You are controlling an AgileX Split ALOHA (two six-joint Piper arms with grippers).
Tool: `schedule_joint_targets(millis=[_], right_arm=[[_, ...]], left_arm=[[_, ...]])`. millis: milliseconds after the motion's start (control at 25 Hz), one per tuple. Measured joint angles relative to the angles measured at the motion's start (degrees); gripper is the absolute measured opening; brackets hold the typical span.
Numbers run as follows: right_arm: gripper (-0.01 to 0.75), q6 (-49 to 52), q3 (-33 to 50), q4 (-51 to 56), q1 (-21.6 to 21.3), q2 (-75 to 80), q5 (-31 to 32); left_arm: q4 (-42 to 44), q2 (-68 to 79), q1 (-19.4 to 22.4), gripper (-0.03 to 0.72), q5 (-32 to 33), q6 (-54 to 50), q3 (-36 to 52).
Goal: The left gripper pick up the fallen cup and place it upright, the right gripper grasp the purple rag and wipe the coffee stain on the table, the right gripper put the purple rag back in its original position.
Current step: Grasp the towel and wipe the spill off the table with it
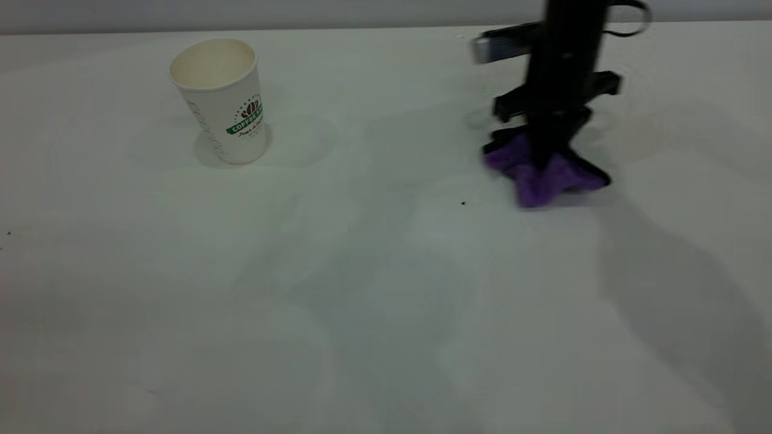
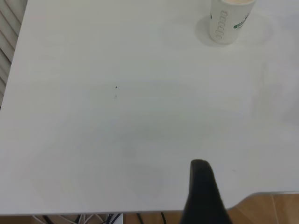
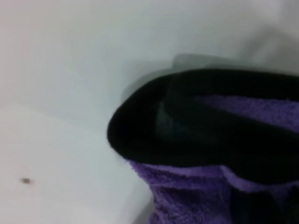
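The cup (image 1: pixel 220 99) stands upright on the bench (image 1: pixel 362 301) at the far left, mouth up and logo facing the camera, so the first step looks done. The left gripper (image 2: pixel 202 193) is nowhere near it: only one dark finger shows in its wrist view, at the bench edge and well apart from the cup, which suits an arm parked out of the way; I cannot tell how wide it stands

The right gripper (image 1: pixel 543 154) comes straight down onto the rag (image 1: pixel 543 175) at the right side of the bench. Its wrist view shows purple cloth bunched up against a black finger (image 3: pixel 187 121), and the rag is puckered into a peak under the arm with its corners splayed on the surface, which reads as a pinch from above that holds the cloth for dragging or lifting. No brown blot shows anywhere; only a tiny dark speck (image 1: pixel 463 203) lies just beside the rag. So the stain is either wiped away or hidden beneath the cloth, and I judge the wiping finished or nearly so, with the return of the rag left
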Motion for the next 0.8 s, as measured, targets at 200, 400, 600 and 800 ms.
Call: schedule_joint_targets(millis=[200, 400, 600, 800], right_arm=[[0.066, 0.0, 0.0, -0.7, -4.4, 0.0, 1.5], [0.073, 0.0, 0.1, -1.8, -6.0, 0.0, 2.2], [0.09, 0.2, 0.2, -2.2, -6.0, -0.5, 1.9], [0.158, -0.1, 0.3, -2.1, -6.2, -1.0, 1.3]], left_arm=[[0.0, 0.0, 0.0, 0.554, 0.0, 0.0, 0.0], [0.0, 0.0, 0.0, 0.554, 0.0, 0.0, 0.0], [0.0, 0.0, 0.0, 0.554, 0.0, 0.0, 0.0], [0.0, 0.0, 0.0, 0.554, 0.0, 0.0, 0.0]])
